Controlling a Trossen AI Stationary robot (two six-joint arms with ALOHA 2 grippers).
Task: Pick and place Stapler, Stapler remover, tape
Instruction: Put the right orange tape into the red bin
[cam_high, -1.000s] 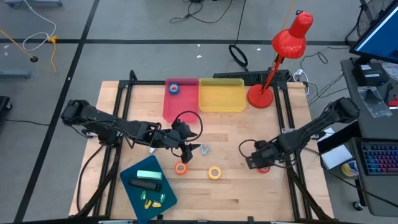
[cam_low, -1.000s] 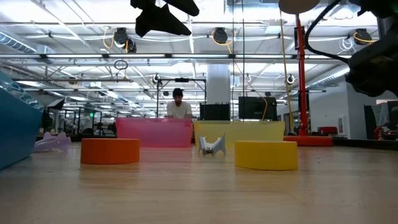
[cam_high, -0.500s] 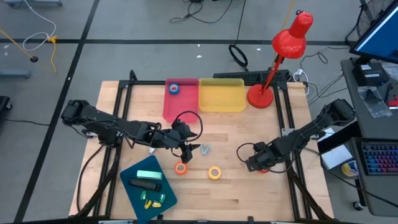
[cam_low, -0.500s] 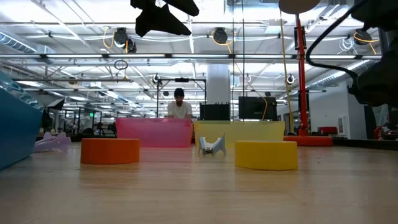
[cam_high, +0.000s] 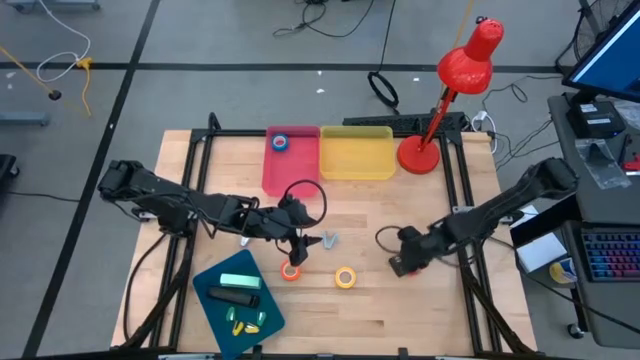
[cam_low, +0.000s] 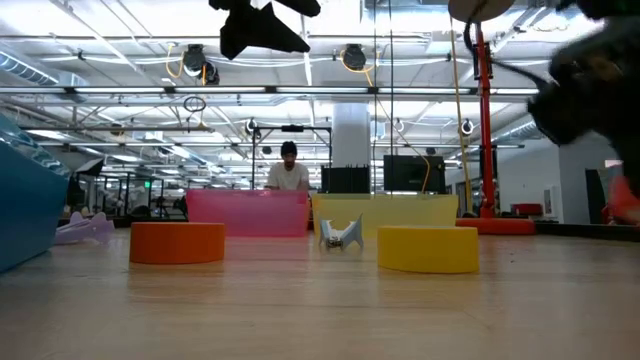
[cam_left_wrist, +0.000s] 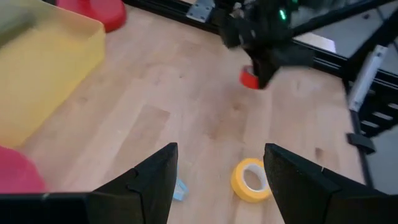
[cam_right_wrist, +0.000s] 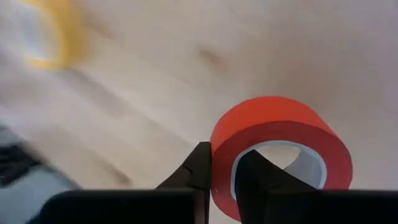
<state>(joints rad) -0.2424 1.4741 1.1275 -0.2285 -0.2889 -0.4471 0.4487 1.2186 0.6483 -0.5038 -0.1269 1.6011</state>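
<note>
My right gripper (cam_high: 401, 264) is shut on the red tape roll (cam_right_wrist: 278, 142) at the table's right middle; the left wrist view shows the roll (cam_left_wrist: 249, 78) under it. My left gripper (cam_high: 293, 247) hovers open well above the orange tape (cam_high: 290, 270). The yellow tape (cam_high: 345, 277) lies flat to the right of the orange one. The small silver stapler remover (cam_high: 328, 240) lies beside my left gripper. The blue tape (cam_high: 281, 141) lies in the pink bin (cam_high: 275, 170). In the low view the orange tape (cam_low: 177, 242), remover (cam_low: 341, 234) and yellow tape (cam_low: 428, 248) stand in a row. My right gripper pinches the red roll's wall (cam_right_wrist: 221, 163) at the side nearest the wrist. One finger (cam_right_wrist: 200, 167) is outside the ring and the other (cam_right_wrist: 250, 175) is inside its pale centre. The roll sits tilted in the hold; I cannot tell whether it is clear of the table.
A teal tray (cam_high: 262, 300) with a green block, a dark item and small yellow-green pieces lies at the near left. The yellow bin (cam_high: 357, 153) stands beside the pink one at the far edge, and a red desk lamp (cam_high: 420, 152) to their right. A person shows far behind the table (cam_low: 288, 172).
My right gripper has moved a short way toward the table's left, taking the red tape roll along with it. The left arm and the other things have kept still.
</note>
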